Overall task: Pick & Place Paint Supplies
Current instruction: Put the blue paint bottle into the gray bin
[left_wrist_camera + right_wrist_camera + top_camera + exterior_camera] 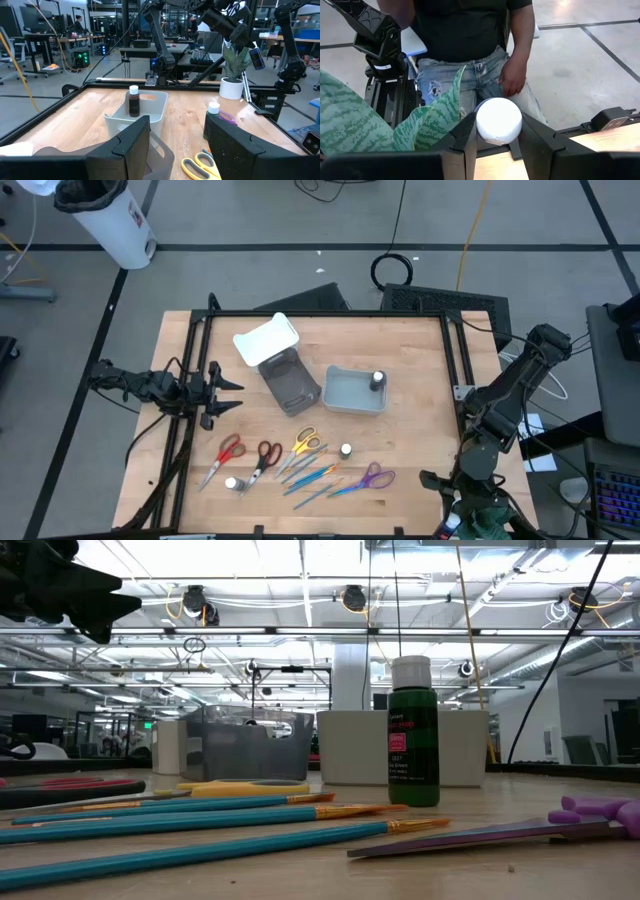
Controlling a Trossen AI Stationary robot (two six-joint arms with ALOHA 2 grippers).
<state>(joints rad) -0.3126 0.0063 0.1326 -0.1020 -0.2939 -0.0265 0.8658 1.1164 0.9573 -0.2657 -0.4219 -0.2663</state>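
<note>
High view has the right pincer (447,526) hanging off the table's near right corner, and its wrist view shows why: the fingers are clamped on a small bottle with a round white cap (499,120), probably lifted for the trip to the grey rectangular plastic bin (340,390), where one dark white-capped bottle (378,381) already stands. Left pincer (238,396) waits half open at the wooden table's (410,340) left edge, while brushes (310,476), scissors (305,444) and two more bottles lie along the near side.
</note>
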